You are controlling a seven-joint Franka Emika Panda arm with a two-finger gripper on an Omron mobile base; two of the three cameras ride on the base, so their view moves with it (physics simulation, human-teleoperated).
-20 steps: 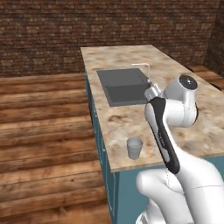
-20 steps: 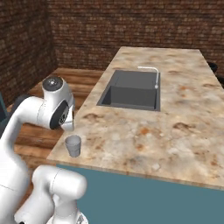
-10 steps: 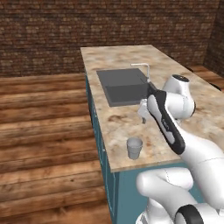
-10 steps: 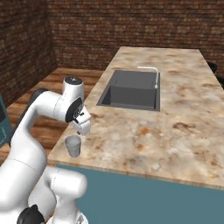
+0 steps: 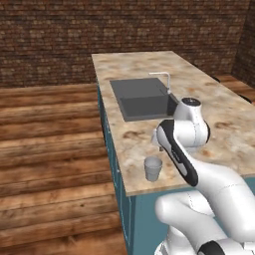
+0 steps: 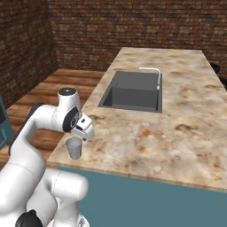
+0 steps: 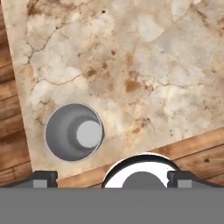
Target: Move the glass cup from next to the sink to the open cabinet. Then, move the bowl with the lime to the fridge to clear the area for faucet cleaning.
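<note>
Finger tips [image 7: 43,178] spread wide, nothing between them, pointing straight down at the counter [image 7: 144,65]. Gripper [image 6: 85,129] hangs over the counter's near corner, just above and beside the glass cup [image 6: 74,147]. Cup upright, empty, apart from the fingers, close to the counter's front edge and well clear of the sink [image 6: 135,92]. Faucet [image 6: 152,76] stands on the sink's far side from the cup.
</note>
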